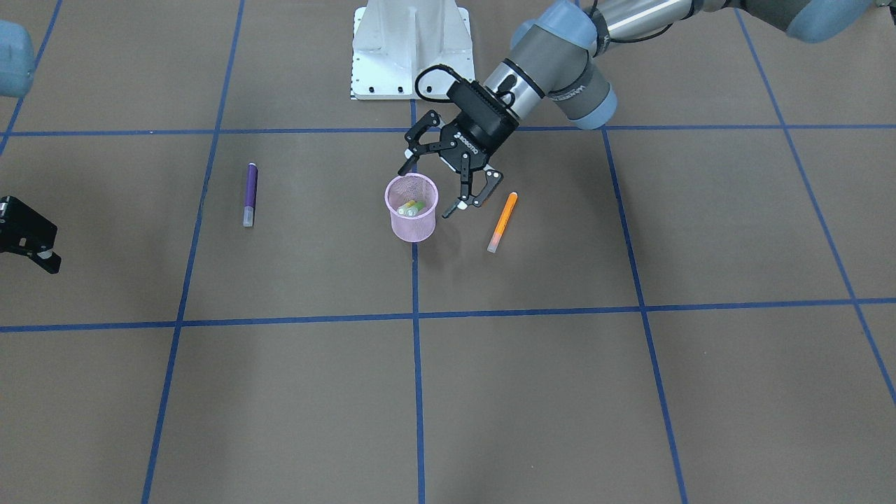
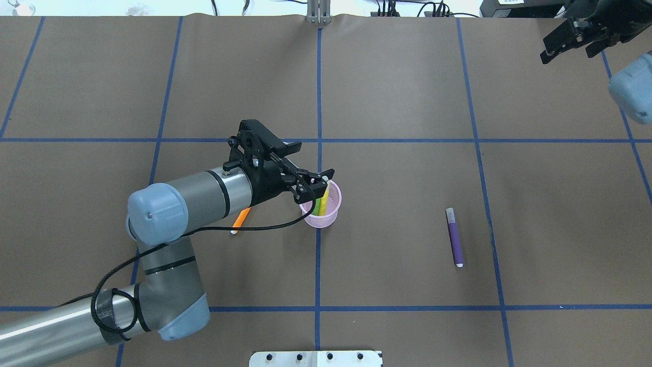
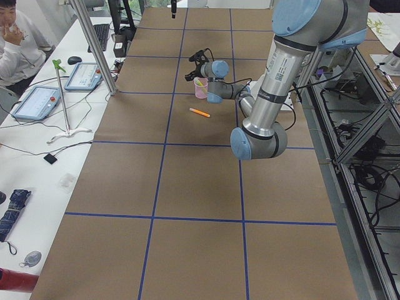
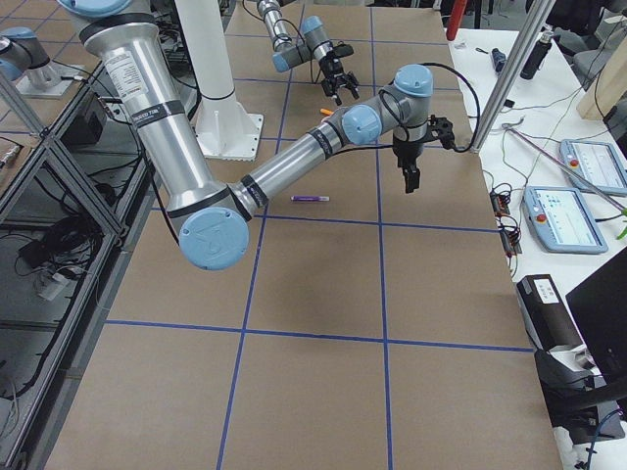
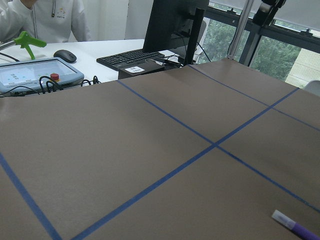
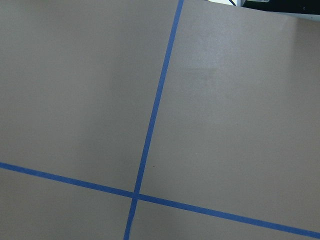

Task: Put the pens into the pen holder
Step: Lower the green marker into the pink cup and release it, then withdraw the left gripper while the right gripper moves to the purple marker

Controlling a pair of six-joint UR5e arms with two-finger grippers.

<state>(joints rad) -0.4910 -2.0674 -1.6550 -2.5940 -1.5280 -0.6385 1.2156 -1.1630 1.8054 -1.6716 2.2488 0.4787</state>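
The left claw (image 1: 434, 187) hangs wide open, empty, just above the cup (image 1: 413, 228), which holds a yellow pen (image 1: 405, 207) and a green pen (image 1: 418, 206). The orange pen (image 1: 502, 221) lies near the cup and the purple pen (image 1: 250, 194) well apart. The right claw is wide open too.

From the operators' edge we look steeply down, the white metal robot base (image 1: 411, 49) at the view's top. Our overhead camera faces back from behind that base; both share the small pink wire-mesh cup (image 1: 411, 210) mid-scene. From each end we see the brown paper-covered worktop (image 3: 187, 206) lengthwise, from afar. Our left wrist camera skims low toward the operators' edge, catching the slim purple pen (image 5: 300, 230); the right one stares down, close, at crossed blue tape lines (image 6: 135, 195).
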